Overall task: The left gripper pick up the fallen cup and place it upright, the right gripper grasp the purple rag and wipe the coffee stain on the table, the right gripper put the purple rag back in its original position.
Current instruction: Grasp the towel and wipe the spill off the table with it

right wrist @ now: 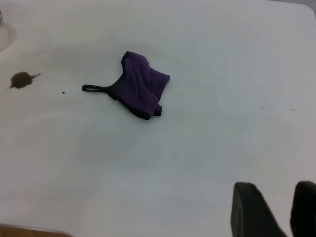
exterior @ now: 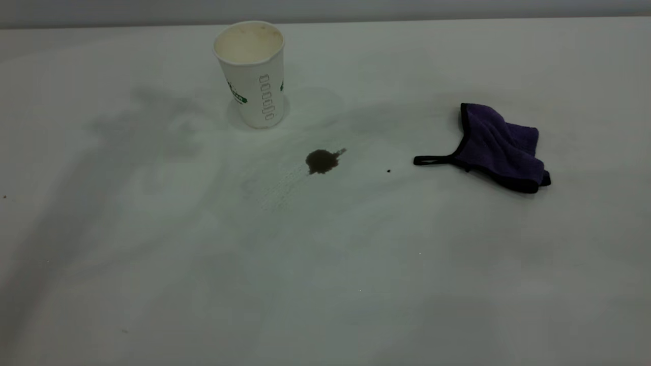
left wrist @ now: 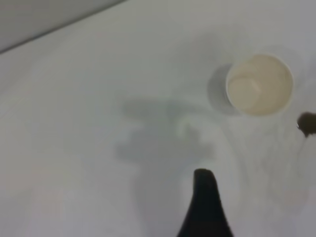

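The white paper cup [exterior: 252, 73] stands upright at the back left of the table [exterior: 325, 284], its cream inside showing; the left wrist view shows it from above [left wrist: 259, 84]. The dark brown coffee stain [exterior: 323, 160] lies in front of and to the right of the cup, and shows in the right wrist view [right wrist: 20, 79]. The purple rag [exterior: 501, 147] lies crumpled at the right, its loop strap pointing towards the stain; it also shows in the right wrist view [right wrist: 140, 91]. Neither gripper shows in the exterior view. My left gripper [left wrist: 247, 212] hovers away from the cup with one finger [left wrist: 205, 197] showing. My right gripper [right wrist: 276, 190] is open and empty, far from the rag.
A tiny black speck [exterior: 388, 171] lies between the stain and the rag. The table's far edge [exterior: 325, 23] runs behind the cup. Faint grey smears and arm shadows cross the left half of the table.
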Robot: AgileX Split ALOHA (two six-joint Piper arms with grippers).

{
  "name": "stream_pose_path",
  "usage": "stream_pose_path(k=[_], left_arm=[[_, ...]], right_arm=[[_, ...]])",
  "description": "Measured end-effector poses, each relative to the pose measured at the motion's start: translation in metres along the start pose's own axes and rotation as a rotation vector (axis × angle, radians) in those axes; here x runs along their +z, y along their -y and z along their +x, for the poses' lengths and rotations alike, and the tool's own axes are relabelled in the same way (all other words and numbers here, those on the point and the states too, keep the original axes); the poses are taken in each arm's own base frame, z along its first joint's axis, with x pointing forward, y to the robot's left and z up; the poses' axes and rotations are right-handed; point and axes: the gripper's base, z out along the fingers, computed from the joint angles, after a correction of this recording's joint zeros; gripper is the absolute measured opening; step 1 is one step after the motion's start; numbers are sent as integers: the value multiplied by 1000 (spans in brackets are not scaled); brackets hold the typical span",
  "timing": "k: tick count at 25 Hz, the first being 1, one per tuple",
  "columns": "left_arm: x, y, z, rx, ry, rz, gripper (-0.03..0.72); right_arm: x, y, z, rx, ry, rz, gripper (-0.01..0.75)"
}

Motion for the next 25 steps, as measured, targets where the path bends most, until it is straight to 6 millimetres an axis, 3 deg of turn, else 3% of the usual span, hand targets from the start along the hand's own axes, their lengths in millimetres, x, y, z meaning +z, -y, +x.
stream_pose_path(k=[4, 14, 20, 25], left_arm=[[-22, 1, 37, -54, -36, -25, 523], [-73, 13, 168, -80, -57, -52, 366], [-76, 27, 249, -125, -50, -12, 311], [-76, 35, 301, -135, 10, 4, 280]], right_arm=[[0, 0, 0, 0, 0, 0, 238], [0, 0, 0, 0, 0, 0, 238], [0, 0, 0, 0, 0, 0, 238], [0, 0, 0, 0, 0, 0, 238]])
